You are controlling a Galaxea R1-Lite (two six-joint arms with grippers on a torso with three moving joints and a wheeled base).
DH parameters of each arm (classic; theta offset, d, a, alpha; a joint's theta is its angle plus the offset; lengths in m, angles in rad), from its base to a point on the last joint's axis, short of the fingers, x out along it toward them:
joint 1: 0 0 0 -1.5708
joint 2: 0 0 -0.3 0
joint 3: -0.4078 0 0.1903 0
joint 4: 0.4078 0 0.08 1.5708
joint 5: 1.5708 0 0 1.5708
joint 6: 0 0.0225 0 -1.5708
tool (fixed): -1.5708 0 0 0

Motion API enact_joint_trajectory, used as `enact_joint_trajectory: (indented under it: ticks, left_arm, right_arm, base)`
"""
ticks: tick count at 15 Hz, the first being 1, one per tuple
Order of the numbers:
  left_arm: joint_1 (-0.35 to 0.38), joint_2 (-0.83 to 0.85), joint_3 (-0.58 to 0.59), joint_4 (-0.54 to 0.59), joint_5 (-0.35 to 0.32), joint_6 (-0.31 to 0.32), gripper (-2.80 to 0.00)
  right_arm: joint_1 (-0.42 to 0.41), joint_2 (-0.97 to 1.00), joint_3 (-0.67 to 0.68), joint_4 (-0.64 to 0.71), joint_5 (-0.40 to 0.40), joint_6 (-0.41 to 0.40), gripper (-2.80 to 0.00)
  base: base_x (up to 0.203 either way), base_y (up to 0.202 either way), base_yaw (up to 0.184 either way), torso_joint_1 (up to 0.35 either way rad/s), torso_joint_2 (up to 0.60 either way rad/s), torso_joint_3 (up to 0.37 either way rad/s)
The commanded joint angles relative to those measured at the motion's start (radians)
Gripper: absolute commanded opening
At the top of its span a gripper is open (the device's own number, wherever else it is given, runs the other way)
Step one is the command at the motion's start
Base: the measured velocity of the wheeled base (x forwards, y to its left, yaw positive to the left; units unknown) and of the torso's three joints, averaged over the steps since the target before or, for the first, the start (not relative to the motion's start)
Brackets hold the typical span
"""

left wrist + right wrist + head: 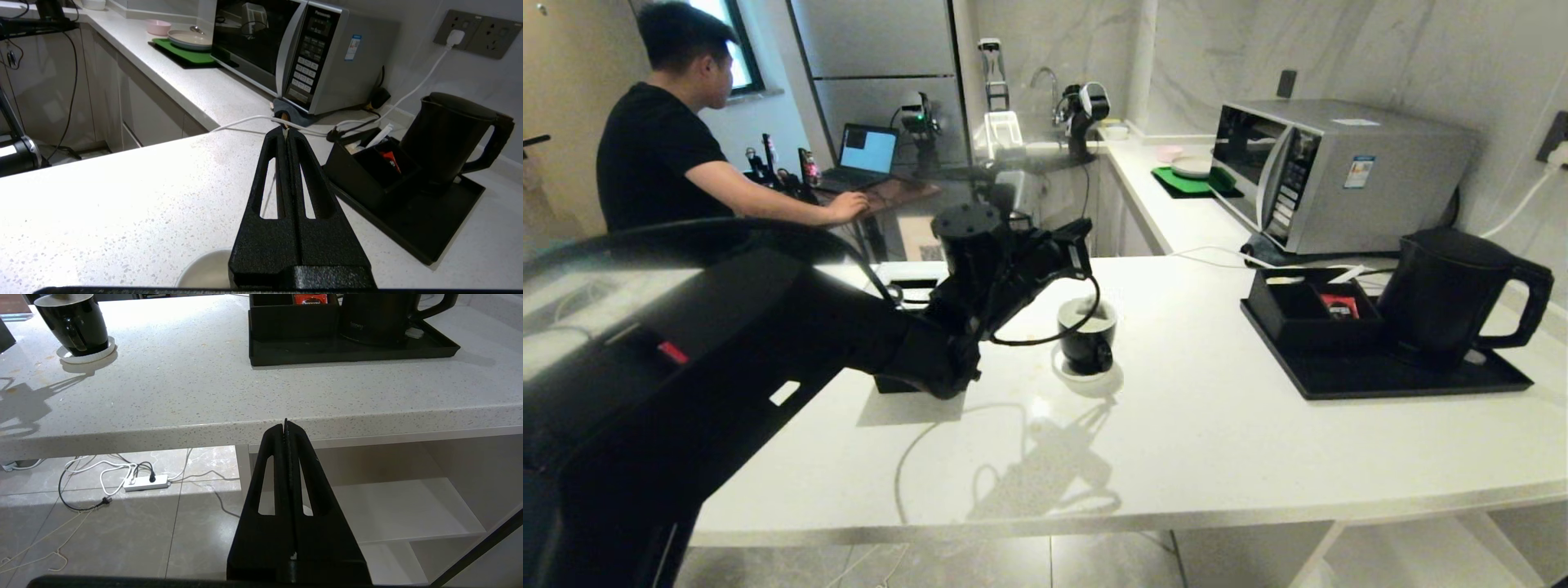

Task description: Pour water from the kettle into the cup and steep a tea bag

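White speckled stone surface (1192, 425), L-shaped, running back along a marble wall to a sink area. Left claw (286, 130) hangs above the cup (1087, 335), fingers pressed together, pinching a thin white string at the tips — the tea bag itself can't be made out. Cup is a glossy black mug, white inside, sitting on a white coaster (1086, 377) mid-surface; its handle faces the near edge. Kettle (1450, 290), matte black with loop handle, stands on a black tray (1380, 376) at the right end, well apart from the cup. A black compartment box (1307, 310) shares the tray, touching or just beside the kettle, with a red packet (1339, 305) inside. Behind the tray: silver microwave (1331, 171) and a white cable to a wall socket. Farther back, a green mat (1188, 181) with a plate on it.

Right claw (286, 424) sits low, below the surface's front edge, fingers pressed together, holding nothing — grey floor tiles, a power strip (145, 482) and loose cables under it.

A person in a black shirt (658, 155) sits at a laptop (864, 155) in the far left of the room.
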Motion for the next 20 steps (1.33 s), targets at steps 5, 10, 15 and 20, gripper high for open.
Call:
enact_joint_trajectory:
  ticks: [5, 10, 15, 20]
  left_arm:
    - [0.0, 0.02, 0.002, -0.008, 0.0, -0.002, -2.8]
    - [0.0, 0.026, 0.003, -0.01, 0.001, -0.002, -2.8]
    - [0.001, 0.029, 0.003, -0.011, 0.001, -0.002, -2.8]
    - [0.001, 0.039, 0.003, -0.013, 0.001, 0.0, -2.8]
  right_arm:
    - [0.0, 0.001, 0.0, 0.0, 0.0, 0.0, -2.8]
    - [0.0, 0.001, 0.0, 0.0, 0.0, 0.0, -2.8]
    - [0.0, 0.001, 0.0, 0.0, 0.0, 0.0, -2.8]
    - [0.0, 0.001, 0.0, 0.0, 0.0, 0.0, -2.8]
  base:
    - [0.0, 0.0, 0.0, 0.0, 0.0, 0.0]
    - [0.0, 0.0, 0.0, 0.0, 0.0, 0.0]
    - [0.0, 0.0, 0.0, 0.0, 0.0, 0.0]
    - [0.0, 0.0, 0.0, 0.0, 0.0, 0.0]
